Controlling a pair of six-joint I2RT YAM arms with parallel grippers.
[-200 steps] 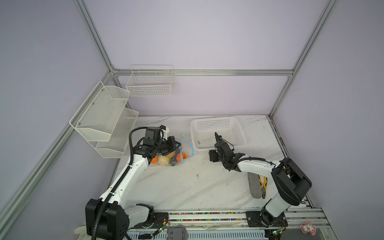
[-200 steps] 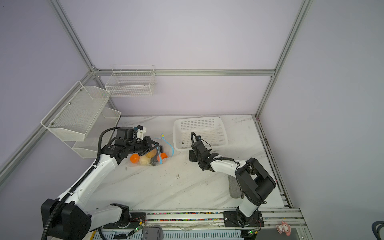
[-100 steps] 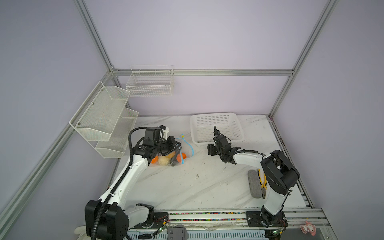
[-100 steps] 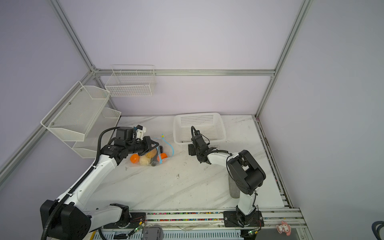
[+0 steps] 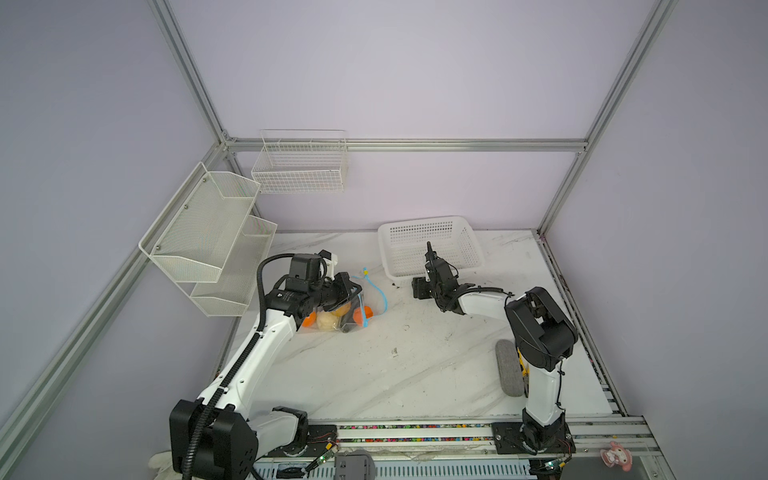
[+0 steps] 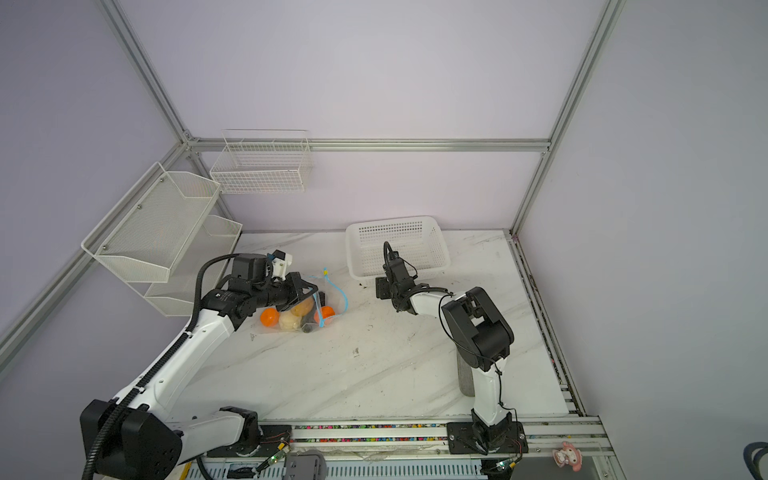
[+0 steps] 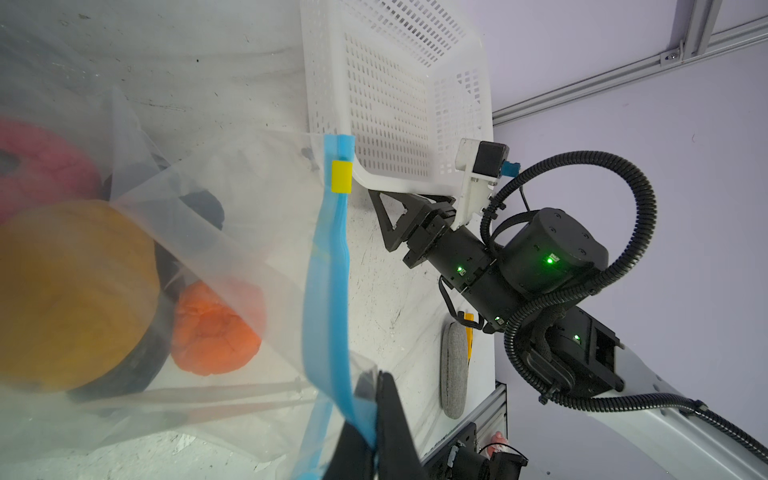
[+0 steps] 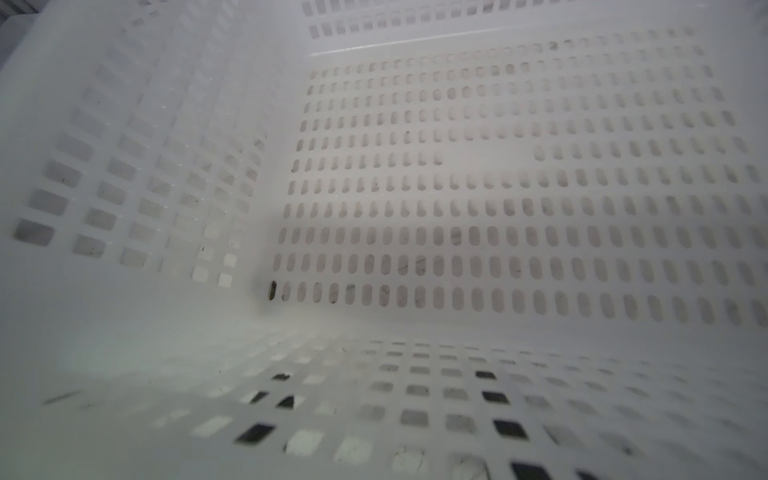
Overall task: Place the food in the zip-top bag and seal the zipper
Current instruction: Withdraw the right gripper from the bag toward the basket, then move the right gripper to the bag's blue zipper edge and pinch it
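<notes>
The clear zip-top bag (image 5: 351, 309) lies at the left-middle of the table with the food in it. Through the plastic I see an orange piece (image 7: 216, 328), a yellow-brown oval (image 7: 70, 291), a pink piece (image 7: 37, 162) and black lumps (image 7: 199, 208). A top view also shows a cream pear (image 5: 327, 321). The light-blue zipper (image 7: 328, 270) gapes, and its yellow slider (image 7: 341, 176) sits at the far end. My left gripper (image 7: 376, 388) is shut on the zipper strip. My right gripper (image 5: 417, 286) stands open at the white basket's (image 5: 432, 224) near-left corner. Its wrist view shows the basket's floor and walls.
A grey oblong pad (image 5: 509, 368) and yellow-handled pliers (image 5: 521, 365) lie beside the right arm's base. White mesh shelves (image 5: 208, 232) hang on the left wall, and a wire basket (image 5: 299, 166) hangs on the back wall.
My right gripper has moved back, up to the white basket's corner. The left arm and the bag have stayed put.
</notes>
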